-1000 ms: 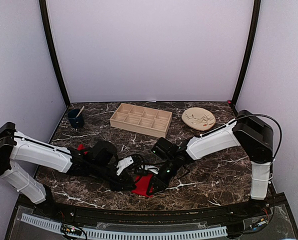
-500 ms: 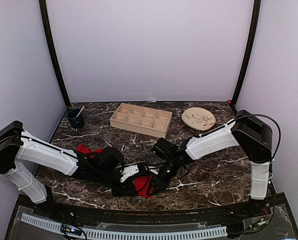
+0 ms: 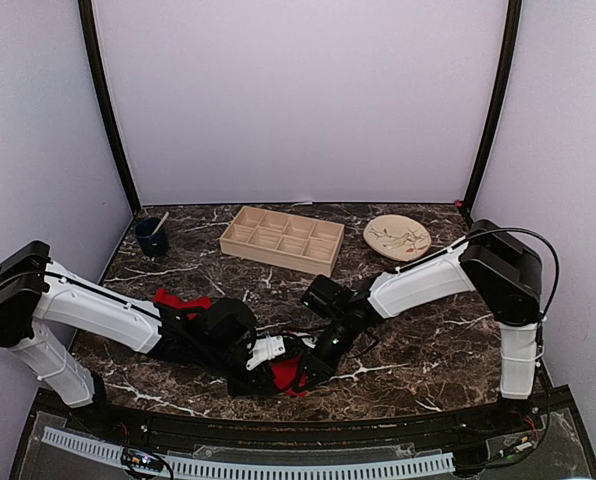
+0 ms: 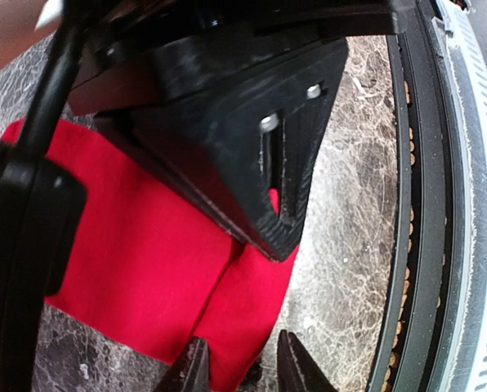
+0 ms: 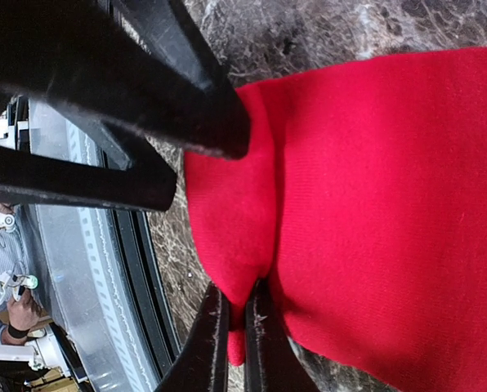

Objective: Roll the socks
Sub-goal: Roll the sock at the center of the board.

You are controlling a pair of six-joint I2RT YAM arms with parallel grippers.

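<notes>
Slid rightward, left claw (image 4: 242, 359) straddles the socks (image 4: 145, 269), grip unclear; right claw (image 5: 237, 306) pinches them.

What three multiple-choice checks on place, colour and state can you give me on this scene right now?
1. Where is the wooden compartment tray?
A. At the back of the table, between the dark blue cup and the patterned plate.
B. At the near edge, under the arms.
C. On the plate.

2. What colour is the sock at the near edge?
A. White.
B. Green.
C. Red.

3. How is the right end effector?
A. Wide open above the tray.
B. Shut on a fold of the sock.
C. Holding the cup.

Answers: 1 A, the top view shows it at the back, cup to its left, plate to its right; 2 C, both wrist views show bright red fabric; 3 B, the right wrist view shows it pinched shut on a red fold.
</notes>
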